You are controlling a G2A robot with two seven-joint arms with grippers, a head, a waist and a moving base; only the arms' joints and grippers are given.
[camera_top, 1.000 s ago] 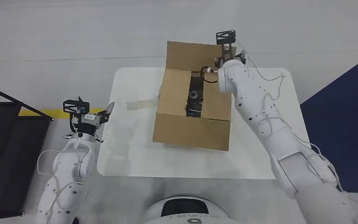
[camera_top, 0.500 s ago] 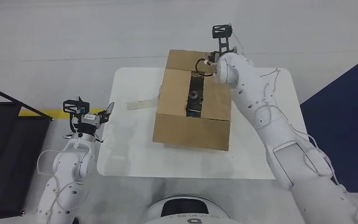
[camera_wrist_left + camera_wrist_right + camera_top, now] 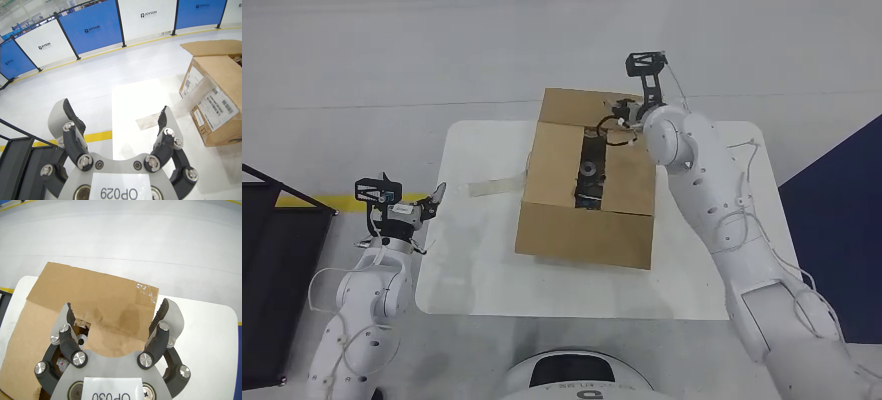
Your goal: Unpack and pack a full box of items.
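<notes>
A brown cardboard box (image 3: 582, 200) stands in the middle of the white table (image 3: 482, 270). Its top flaps are partly apart, and dark items (image 3: 592, 170) show in the gap. My right arm (image 3: 682, 150) is over the box's far right corner. My right gripper (image 3: 116, 303) hangs open above the far flap (image 3: 98, 289), holding nothing, and a metal part (image 3: 82, 339) shows in the opening below it. My left gripper (image 3: 432, 196) (image 3: 115, 105) is open and empty at the table's left edge, well apart from the box (image 3: 211, 91).
A strip of clear tape (image 3: 492, 186) (image 3: 147, 123) runs from the box's left side onto the table. A black rack (image 3: 267, 250) stands off the table to the left. Bare tabletop lies in front of the box and to its right.
My right wrist has shifted a little over the box's far edge, out and back. The far flap looks shorter from above than a second ago. The left arm has stayed still.
</notes>
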